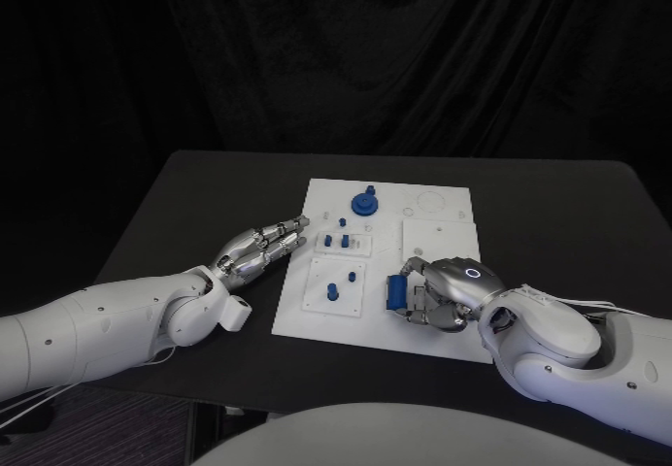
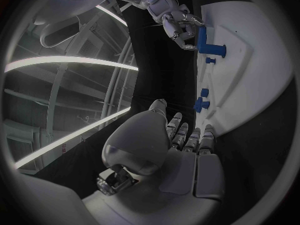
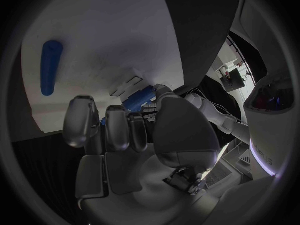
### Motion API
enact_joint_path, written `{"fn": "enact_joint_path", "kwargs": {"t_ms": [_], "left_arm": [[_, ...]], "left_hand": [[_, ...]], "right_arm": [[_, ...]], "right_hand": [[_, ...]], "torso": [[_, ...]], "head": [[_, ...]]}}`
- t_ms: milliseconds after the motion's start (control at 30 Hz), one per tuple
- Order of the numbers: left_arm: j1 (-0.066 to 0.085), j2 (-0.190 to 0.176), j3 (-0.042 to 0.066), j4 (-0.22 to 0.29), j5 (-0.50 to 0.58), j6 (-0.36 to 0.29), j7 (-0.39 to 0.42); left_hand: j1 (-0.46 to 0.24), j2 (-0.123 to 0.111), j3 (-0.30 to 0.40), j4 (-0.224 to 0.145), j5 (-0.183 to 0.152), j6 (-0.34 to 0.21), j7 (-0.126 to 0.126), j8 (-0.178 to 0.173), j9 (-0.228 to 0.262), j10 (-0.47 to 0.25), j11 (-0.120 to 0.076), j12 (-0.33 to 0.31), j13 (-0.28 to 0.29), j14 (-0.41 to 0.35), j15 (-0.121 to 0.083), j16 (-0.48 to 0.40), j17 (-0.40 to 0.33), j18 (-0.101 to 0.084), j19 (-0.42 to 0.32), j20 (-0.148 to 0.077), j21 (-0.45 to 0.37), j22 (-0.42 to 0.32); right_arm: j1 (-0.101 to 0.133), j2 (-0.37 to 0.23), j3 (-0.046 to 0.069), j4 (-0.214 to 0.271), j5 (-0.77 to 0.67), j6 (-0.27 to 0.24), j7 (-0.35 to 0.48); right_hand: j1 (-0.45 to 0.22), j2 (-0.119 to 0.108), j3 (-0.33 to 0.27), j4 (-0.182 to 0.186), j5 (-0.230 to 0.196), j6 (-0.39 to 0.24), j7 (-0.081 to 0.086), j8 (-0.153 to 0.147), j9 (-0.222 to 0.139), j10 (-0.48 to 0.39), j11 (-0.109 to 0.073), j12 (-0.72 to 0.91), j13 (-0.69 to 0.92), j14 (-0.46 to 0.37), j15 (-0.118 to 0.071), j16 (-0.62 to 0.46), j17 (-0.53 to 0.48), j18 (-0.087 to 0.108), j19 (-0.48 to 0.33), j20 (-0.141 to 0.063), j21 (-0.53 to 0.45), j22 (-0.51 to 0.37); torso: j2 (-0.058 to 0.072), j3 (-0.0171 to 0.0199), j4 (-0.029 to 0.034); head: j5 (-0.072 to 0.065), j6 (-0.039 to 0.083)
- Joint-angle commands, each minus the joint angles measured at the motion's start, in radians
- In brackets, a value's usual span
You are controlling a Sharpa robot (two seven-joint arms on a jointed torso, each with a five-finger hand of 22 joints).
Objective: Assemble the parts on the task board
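Black table [image 1: 560, 214], white task board [image 1: 441, 233] flat at its middle, seemingly nothing else directly on it.

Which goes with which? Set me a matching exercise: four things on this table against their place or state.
1 left hand
2 right hand
3 round blue part
4 task board

a grips the blue block on the board's near part
b white, mid-table
c stands on the board's far part
d holds nothing, beside the board

Pairs: 1-d, 2-a, 3-c, 4-b
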Motion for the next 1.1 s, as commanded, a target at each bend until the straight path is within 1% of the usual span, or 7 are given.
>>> {"fn": "enact_joint_path", "kwargs": {"t_ms": [33,267,400,433,500,833,1100], "left_arm": [[-0.008,0.002,-0.005,0.0,-0.002,0.012,0.003],[-0.009,0.002,-0.005,0.0,-0.002,0.012,0.003],[-0.01,0.002,-0.005,-0.001,-0.002,0.012,0.004],[-0.01,0.002,-0.005,-0.001,-0.002,0.012,0.004],[-0.01,0.002,-0.005,-0.001,-0.002,0.012,0.004],[-0.011,0.0,-0.005,0.001,-0.002,0.007,0.009],[-0.011,0.0,-0.005,0.002,-0.002,-0.024,0.04]], "left_hand": [[-0.001,0.005,0.004,0.005,0.0,-0.001,0.004,0.003,0.001,0.001,0.007,0.003,0.001,0.0,0.009,-0.004,-0.001,0.007,-0.001,0.005,0.003,0.0],[-0.001,0.005,0.004,0.005,0.0,-0.001,0.004,0.003,0.001,0.001,0.007,0.003,0.001,0.0,0.009,-0.004,-0.001,0.007,-0.001,0.005,0.003,0.0],[-0.001,0.005,0.004,0.005,0.0,-0.001,0.004,0.003,0.001,0.001,0.007,0.003,0.001,0.0,0.009,-0.004,-0.001,0.007,-0.001,0.005,0.003,0.0],[-0.001,0.005,0.004,0.005,0.0,-0.001,0.004,0.003,0.001,0.001,0.007,0.003,0.001,0.0,0.009,-0.004,-0.001,0.007,-0.001,0.005,0.003,0.0],[-0.001,0.005,0.004,0.005,0.0,-0.001,0.004,0.003,0.001,0.001,0.007,0.003,0.001,0.0,0.009,-0.004,-0.001,0.007,-0.001,0.005,0.003,0.0],[-0.001,0.005,0.005,0.005,0.0,-0.002,0.004,0.003,0.001,0.001,0.008,0.003,0.001,0.0,0.009,-0.004,-0.001,0.007,-0.001,0.005,0.002,-0.001],[0.005,-0.005,0.008,0.002,0.006,0.005,0.001,0.005,0.001,0.005,0.012,0.011,0.002,0.0,-0.023,-0.004,-0.001,0.014,-0.003,-0.015,0.001,-0.005]], "right_arm": [[-0.002,0.0,0.0,0.001,-0.009,0.024,-0.033],[-0.002,-0.004,0.0,0.005,-0.009,0.014,-0.04],[-0.002,-0.008,0.0,0.008,-0.009,-0.013,-0.037],[-0.002,-0.01,0.0,0.01,-0.009,-0.021,-0.035],[-0.002,-0.013,0.0,0.012,-0.009,-0.042,-0.028],[0.008,-0.05,0.0,0.049,0.003,-0.15,0.016],[0.108,-0.099,0.0,0.087,0.158,-0.157,0.014]], "right_hand": [[-0.008,0.002,-0.018,0.002,-0.064,-0.015,0.002,-0.015,-0.001,0.049,0.011,-0.008,0.192,0.04,0.007,-0.007,-0.004,0.02,-0.001,0.011,-0.008,0.163],[-0.016,-0.018,-0.044,0.004,-0.15,-0.03,0.005,-0.036,-0.001,0.039,0.013,-0.016,0.179,0.038,0.009,-0.011,-0.01,0.022,-0.003,0.013,-0.016,0.161],[-0.022,-0.062,-0.067,0.007,-0.204,-0.049,0.007,-0.051,-0.001,0.033,0.015,-0.021,0.171,0.037,0.01,-0.012,-0.012,0.022,-0.004,0.014,-0.02,0.16],[-0.028,-0.102,-0.096,0.009,-0.237,-0.072,0.006,-0.063,-0.002,0.022,0.014,-0.029,0.158,0.037,0.01,-0.012,-0.013,0.023,-0.006,0.014,-0.025,0.16],[-0.022,-0.12,-0.11,0.01,-0.25,-0.094,0.006,-0.083,-0.003,0.018,0.014,-0.032,0.153,0.037,0.009,-0.012,-0.012,0.023,-0.006,0.014,-0.024,0.16],[-0.008,-0.082,-0.086,0.009,-0.241,-0.092,0.0,-0.061,0.004,0.019,0.01,-0.032,0.154,0.04,0.006,-0.005,-0.002,0.021,-0.001,0.012,-0.013,0.163],[-0.037,-0.019,-0.051,0.006,-0.25,0.02,-0.003,-0.007,0.015,0.041,0.007,-0.018,0.178,0.044,0.003,0.002,0.008,0.019,0.005,0.008,0.0,0.166]], "torso": [[0.0,0.0001,0.0001],[0.0,-0.0001,0.0001],[0.0,0.0001,-0.0001],[0.0,0.0001,0.0],[0.0,0.0,-0.0001],[0.0,0.0001,0.0],[0.0,0.0001,0.0002]], "head": [[0.001,0.0],[0.002,0.0],[0.002,0.0],[0.002,0.0],[0.003,0.0],[0.007,0.0],[-0.003,0.0]]}}
